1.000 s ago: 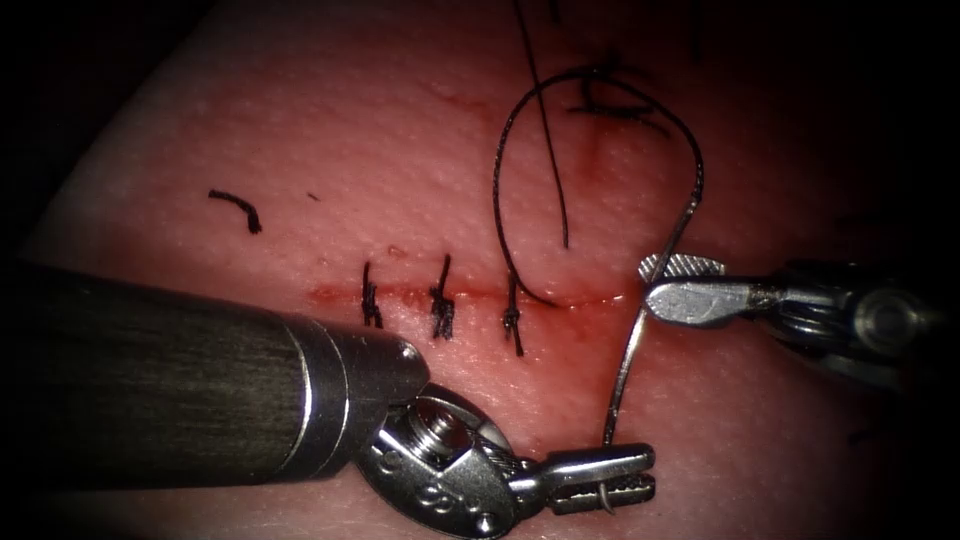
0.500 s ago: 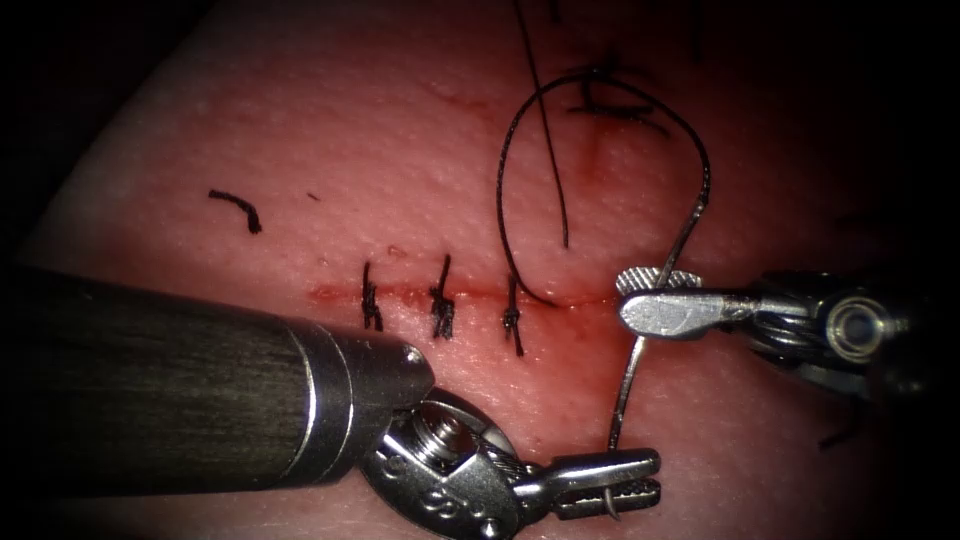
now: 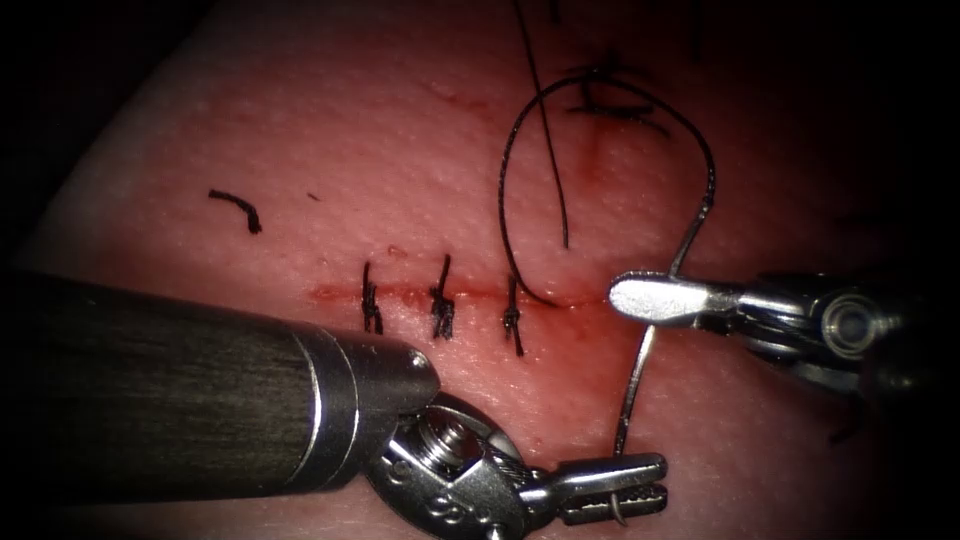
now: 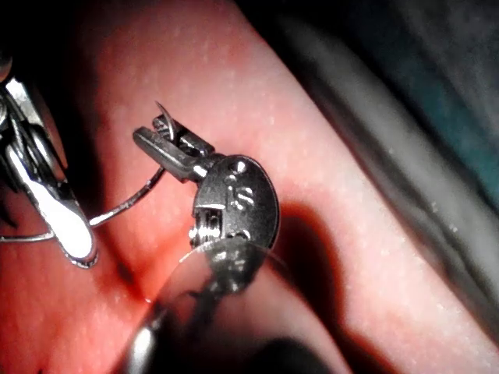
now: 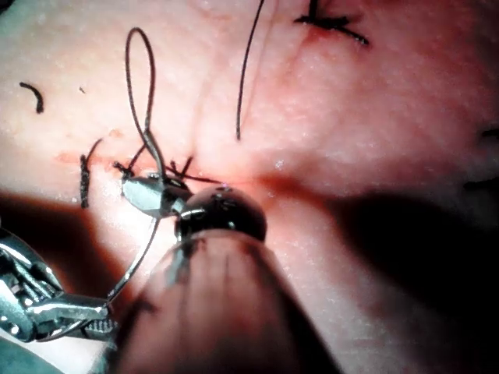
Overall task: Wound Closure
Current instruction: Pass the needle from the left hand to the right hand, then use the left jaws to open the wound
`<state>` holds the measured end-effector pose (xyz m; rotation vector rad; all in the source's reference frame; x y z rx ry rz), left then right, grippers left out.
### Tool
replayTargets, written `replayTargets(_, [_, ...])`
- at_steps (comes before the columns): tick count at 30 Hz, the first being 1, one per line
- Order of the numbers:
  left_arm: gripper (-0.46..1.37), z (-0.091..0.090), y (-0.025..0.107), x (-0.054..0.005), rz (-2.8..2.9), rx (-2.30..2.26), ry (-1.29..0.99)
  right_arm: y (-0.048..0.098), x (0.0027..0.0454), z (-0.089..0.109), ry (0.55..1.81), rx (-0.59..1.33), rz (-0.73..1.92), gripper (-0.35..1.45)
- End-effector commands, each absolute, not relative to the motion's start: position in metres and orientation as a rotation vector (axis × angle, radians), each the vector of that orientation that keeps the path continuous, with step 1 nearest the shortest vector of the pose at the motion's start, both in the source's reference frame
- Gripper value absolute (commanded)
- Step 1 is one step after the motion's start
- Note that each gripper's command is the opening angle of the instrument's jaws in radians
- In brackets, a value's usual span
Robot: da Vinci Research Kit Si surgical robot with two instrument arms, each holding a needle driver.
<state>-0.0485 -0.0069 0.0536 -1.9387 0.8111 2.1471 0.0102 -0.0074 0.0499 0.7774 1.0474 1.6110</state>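
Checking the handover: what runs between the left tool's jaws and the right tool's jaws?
In the endoscope view, the needle spans that stretch: the left tool holds it near its tip, the right tool farther up its curve, above the tissue.

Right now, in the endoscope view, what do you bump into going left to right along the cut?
First stitch → second stitch → third stitch → needle → right tool, gripping the needle mid-curve.

Left claw (image 4: 166,136) clamped near needle (image 4: 129,204) tip, above tissue (image 4: 327,195)
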Motion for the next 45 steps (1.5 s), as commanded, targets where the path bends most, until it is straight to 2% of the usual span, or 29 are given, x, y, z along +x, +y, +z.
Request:
replayTargets(1, [-0.35,0.0536,-0.0069,-0.0485,2.155,-1.942,0.812,-0.0074,0.0103,0.0498,1.037,0.754,1.631,-0.35])
replayTargets(3, [-0.35,0.0536,-0.0068,-0.0486,2.146,-1.941,0.791,-0.0073,0.0102,0.0498,1.029,0.752,1.644,-0.35])
replayTargets(4, [-0.25,0.0536,-0.0067,-0.0487,2.121,-1.938,0.737,-0.0073,0.0101,0.0498,1.030,0.755,1.638,-0.35])
replayTargets(5, [0.12,0.0536,-0.0066,-0.0488,2.105,-1.939,0.702,-0.0072,0.0100,0.0499,1.033,0.743,1.624,-0.35])
replayTargets(8, [0.66,0.0535,-0.0065,-0.0491,2.046,-1.924,0.583,-0.0070,0.0097,0.0500,1.037,0.724,1.590,-0.35])
replayTargets(9, [0.90,0.0532,-0.0064,-0.0494,2.001,-1.914,0.497,-0.0068,0.0095,0.0501,1.050,0.709,1.563,-0.35])
replayTargets(11, [1.09,0.0528,-0.0062,-0.0495,1.978,-1.909,0.456,-0.0066,0.0092,0.0503,1.067,0.697,1.543,-0.35])
replayTargets(13, [1.21,0.0524,-0.0060,-0.0496,1.950,-1.906,0.405,-0.0064,0.0090,0.0505,1.077,0.687,1.527,-0.35])
replayTargets(19, [0.96,0.0508,-0.0059,-0.0481,1.854,-1.901,0.225,-0.0057,0.0081,0.0507,1.114,0.653,1.454,-0.35])
replayTargets(21, [0.76,0.0503,-0.0062,-0.0467,1.859,-1.897,0.170,-0.0054,0.0074,0.0505,1.130,0.636,1.415,-0.35])
replayTargets(23, [0.71,0.0500,-0.0062,-0.0457,1.882,-1.884,0.123,-0.0052,0.0069,0.0504,1.135,0.625,1.395,-0.35])
replayTargets(27, [0.50,0.0496,-0.0060,-0.0437,1.948,-1.853,0.044,-0.0044,0.0055,0.0498,1.169,0.591,1.337,-0.35])
replayTargets(29, [0.31,0.0496,-0.0059,-0.0430,1.978,-1.832,-0.003,-0.0041,0.0049,0.0494,1.186,0.573,1.301,-0.35])
replayTargets(30, [0.12,0.0496,-0.0057,-0.0425,1.990,-1.809,-0.051,-0.0038,0.0044,0.0491,1.201,0.560,1.277,-0.35])
replayTargets(31, [0.10,0.0496,-0.0057,-0.0424,1.989,-1.806,-0.060,-0.0038,0.0043,0.0490,1.205,0.560,1.271,-0.35])
replayTargets(32, [-0.09,0.0498,-0.0053,-0.0421,1.992,-1.783,-0.098,-0.0036,0.0039,0.0487,1.217,0.553,1.240,-0.35])
replayTargets(34, [-0.35,0.0502,-0.0048,-0.0418,2.001,-1.750,-0.133,-0.0034,0.0035,0.0483,1.224,0.545,1.204,-0.35])
replayTargets(39, [-0.35,0.0520,-0.0029,-0.0417,2.072,-1.604,-0.311,-0.0032,0.0029,0.0474,1.242,0.524,1.149,-0.35])
replayTargets(45, [-0.35,0.0548,-0.0014,-0.0424,2.178,-1.493,-0.392,-0.0031,0.0027,0.0466,1.324,0.466,1.083,-0.35])
